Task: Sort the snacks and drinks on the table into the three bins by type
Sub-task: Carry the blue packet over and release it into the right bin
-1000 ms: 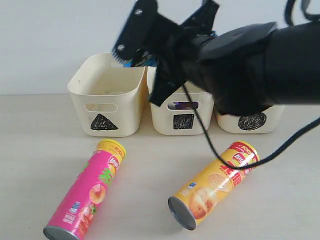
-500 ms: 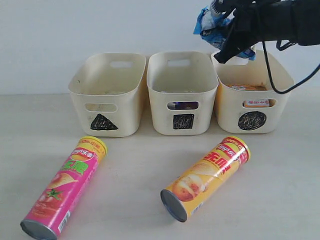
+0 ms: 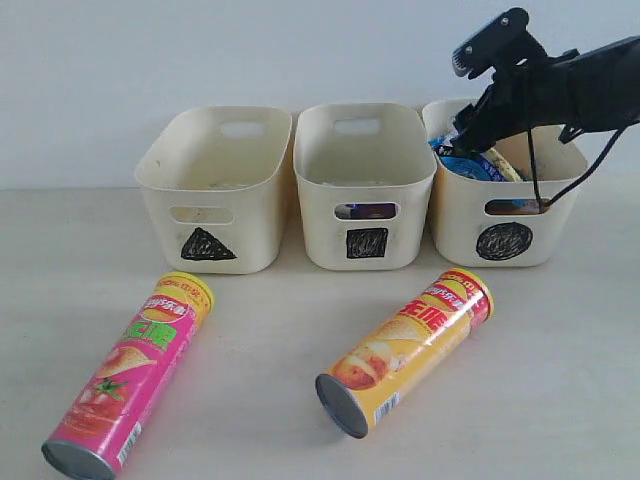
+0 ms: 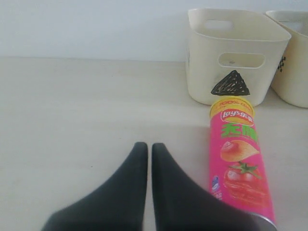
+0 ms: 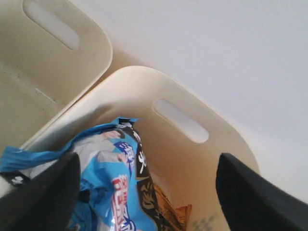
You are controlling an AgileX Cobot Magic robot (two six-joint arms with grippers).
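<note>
**Blue-white packet in the circle bin, under the right pincer's spread fingers**

The blue-white packet lies crumpled inside the circle bin, partly over an orange packet. It sits directly beneath the right pincer, between that pincer's two fingers, which stand wide apart and grip nothing. One finger overlaps the packet's edge, and contact there cannot be told. The square bin stands beside the circle bin. The left pincer, jaws pressed together and empty, hangs well above the bare bench. The pink tube lies just beside it, and the triangle bin stands ahead. The yellow tube lies well apart from both pincers.
</note>
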